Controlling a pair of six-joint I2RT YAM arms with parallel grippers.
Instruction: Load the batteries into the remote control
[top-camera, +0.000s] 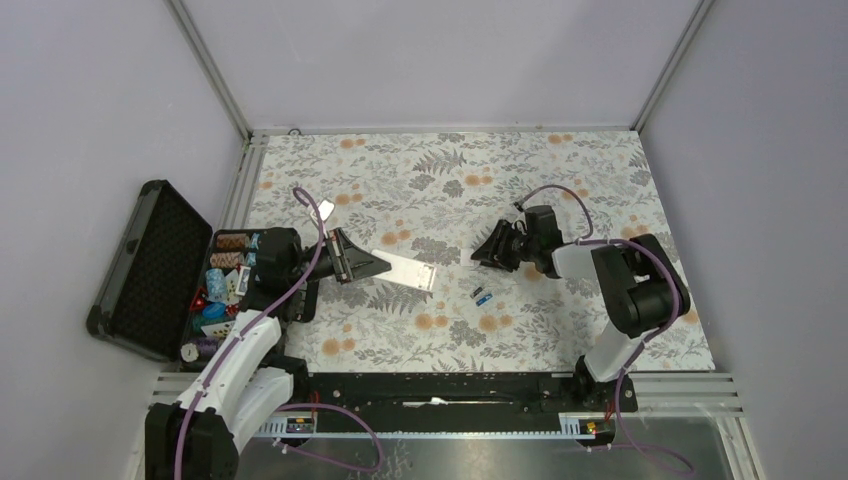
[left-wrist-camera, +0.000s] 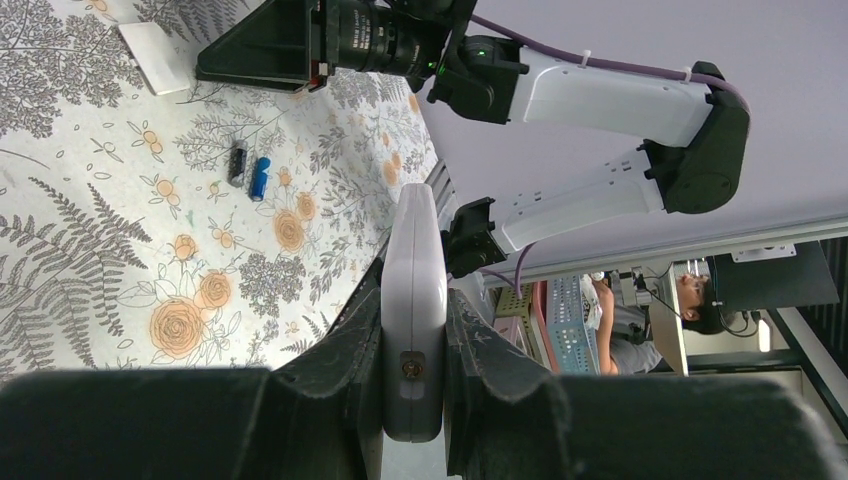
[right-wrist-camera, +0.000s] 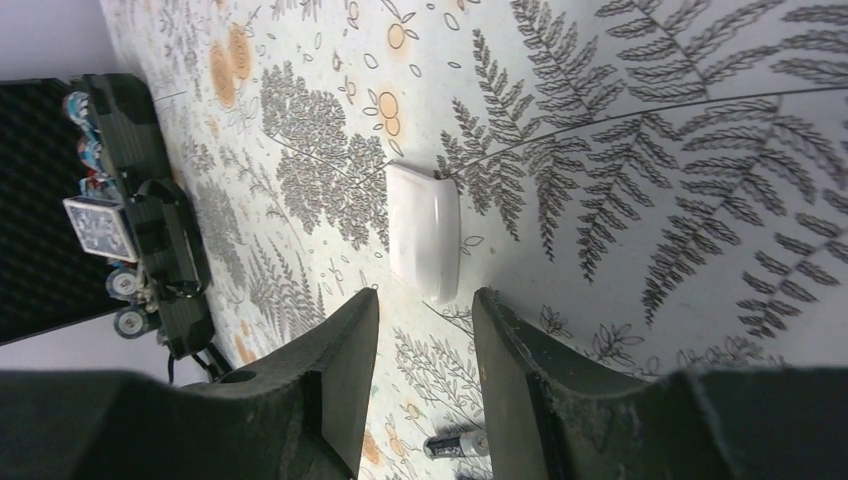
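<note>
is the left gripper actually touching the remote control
Touching. The left wrist view shows the left gripper clamping the remote control, a finger flat against each side.

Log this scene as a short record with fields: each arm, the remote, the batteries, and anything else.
left gripper: jaws shut on the remote control, seen edge-on from the wrist
right gripper: jaws open, empty
batteries: two, one blue and one dark, loose side by side on the table
small white panel: on the table just ahead of the right gripper; possibly the battery cover
black case: open, at the table's left edge, poker chips inside
task state: batteries not yet loaded
</note>
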